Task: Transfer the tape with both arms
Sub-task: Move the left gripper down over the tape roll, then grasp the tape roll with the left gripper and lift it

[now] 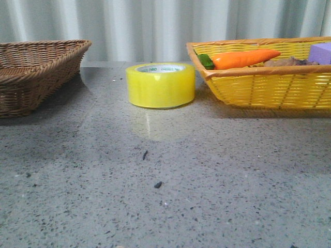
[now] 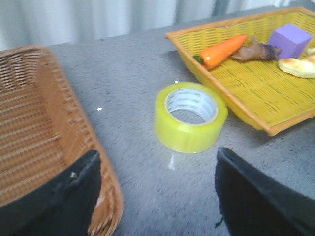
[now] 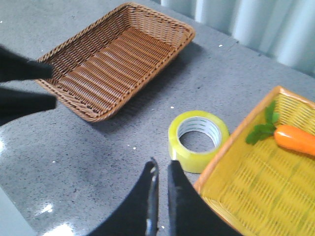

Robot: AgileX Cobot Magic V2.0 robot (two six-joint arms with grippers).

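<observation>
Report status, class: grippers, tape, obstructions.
Left gripper open, empty. Right gripper shut, empty. Tape flat on table between brown basket and yellow basket. Nothing blocking.

Core print on the tape [image 1: 161,84] is too small to read.

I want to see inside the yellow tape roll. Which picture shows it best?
The left wrist view: the tape is close, and you look down into its white core. The right wrist view also shows the hole, but smaller, beside the yellow basket. The front view shows mostly its side, lying flat on the table.
</observation>
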